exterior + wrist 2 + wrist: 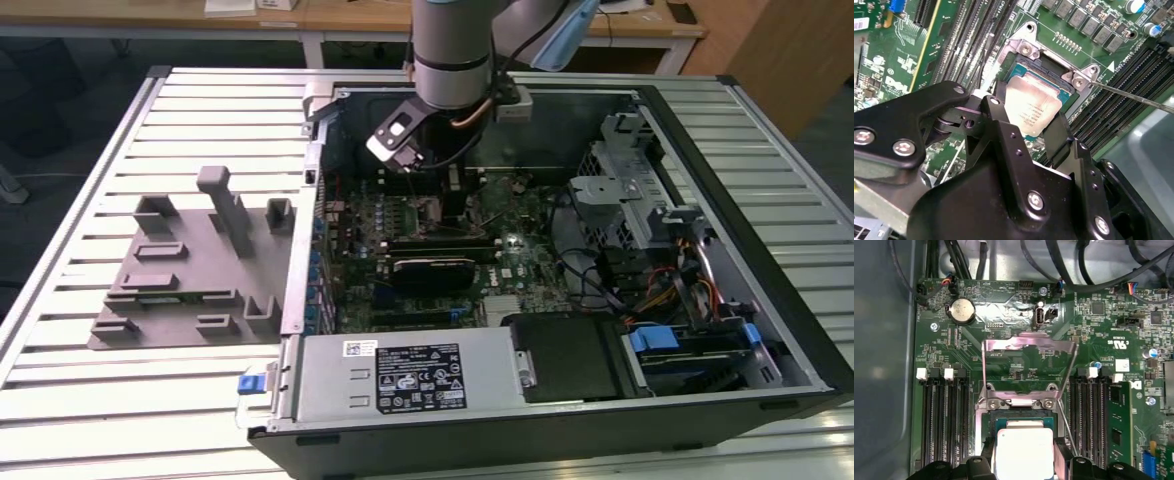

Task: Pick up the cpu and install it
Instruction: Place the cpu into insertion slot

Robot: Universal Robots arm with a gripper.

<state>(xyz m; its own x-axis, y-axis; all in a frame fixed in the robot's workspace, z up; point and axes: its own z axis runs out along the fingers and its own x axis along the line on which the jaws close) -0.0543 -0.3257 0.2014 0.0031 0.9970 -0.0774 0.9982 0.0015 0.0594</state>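
One slatted table (pixel 94 410) carries the case (pixel 534 440); claw (pixel 1026 120) clasps the cpu (pixel 1031 100).

The cpu (pixel 1023 452) has a shiny silver-grey top with a blue-green rim. The end effector (pixel 1026 127) is black, with small silver screws. The board (pixel 1019 360) is dark green with tiny silver dots and thin lines all over. Its long slots (pixel 946 425) are black with white clips at the ends. The round battery (pixel 962 311) is silver. The computer case (pixel 534 445) is black. The worktop (pixel 80 400) is pale grey with straight stripes. The tray (pixel 187 290) is plain grey. The arm (pixel 454 50) is silver-grey.
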